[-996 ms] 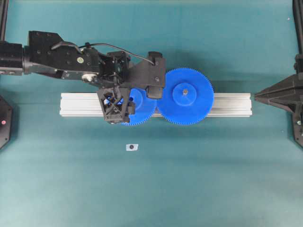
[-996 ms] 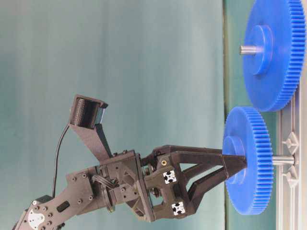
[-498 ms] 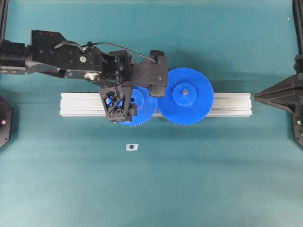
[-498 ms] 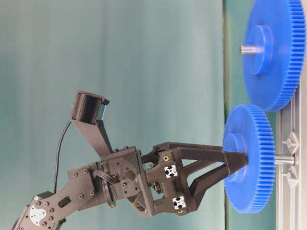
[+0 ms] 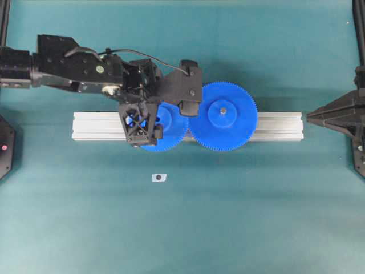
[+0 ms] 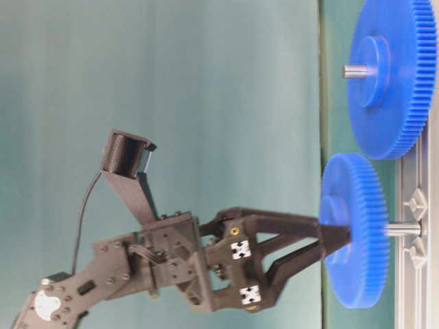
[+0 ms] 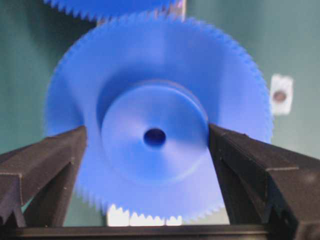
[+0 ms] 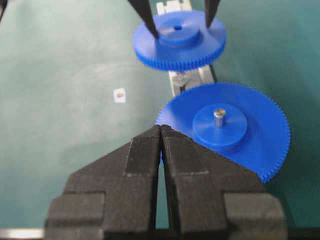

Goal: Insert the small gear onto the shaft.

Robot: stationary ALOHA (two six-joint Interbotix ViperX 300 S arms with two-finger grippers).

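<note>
The small gear (image 5: 172, 129) is a bright blue toothed disc sitting partway down the grey shaft (image 6: 403, 229), level above the rail. My left gripper (image 5: 141, 124) is right over it, open, with its fingers on either side of the raised hub (image 7: 150, 100). The left finger stands clear of the hub and the right finger is at its rim. From the side, the left gripper (image 6: 337, 236) shows only its near fingertip by the gear's hub. The right gripper (image 8: 161, 129) is shut on nothing, parked at the right edge, where its tip (image 5: 311, 117) shows from overhead.
A wider blue gear (image 5: 223, 117) with a grey pin through its hub sits on the aluminium rail (image 5: 97, 125), its teeth next to the small gear's. A small white tag with a dark dot (image 5: 158, 177) lies on the teal mat in front of the rail.
The left gripper's fingers have spread away from the small gear's hub. The gear stays on the shaft and now sits level. The right arm has not moved.
</note>
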